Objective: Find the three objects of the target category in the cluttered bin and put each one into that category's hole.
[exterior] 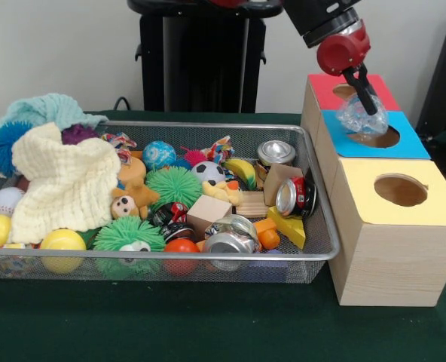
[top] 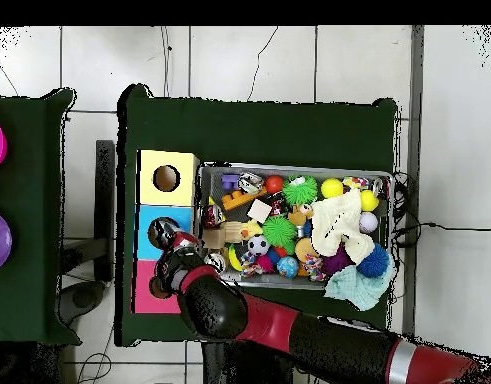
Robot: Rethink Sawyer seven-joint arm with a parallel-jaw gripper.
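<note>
My gripper [exterior: 366, 104] hangs over the blue section [exterior: 411, 139] of the wooden sorting box and is shut on a crumpled clear plastic piece [exterior: 356, 118]. The plastic sits just above the blue section's hole [exterior: 381, 139]. In the overhead view the gripper [top: 167, 236] covers most of that hole. The wire bin [exterior: 322, 226] beside the box holds several metal cans, among them a silver one [exterior: 276, 153], a red one [exterior: 297, 196] and a crushed one [exterior: 230, 235].
The box also has a red section [exterior: 328, 84] behind and a yellow section [exterior: 426, 207] with an open hole [exterior: 401, 190] in front. The bin is also crowded with a cream cloth [exterior: 65, 185], spiky green balls [exterior: 174, 185], yellow balls [exterior: 62, 243] and wooden blocks [exterior: 208, 211].
</note>
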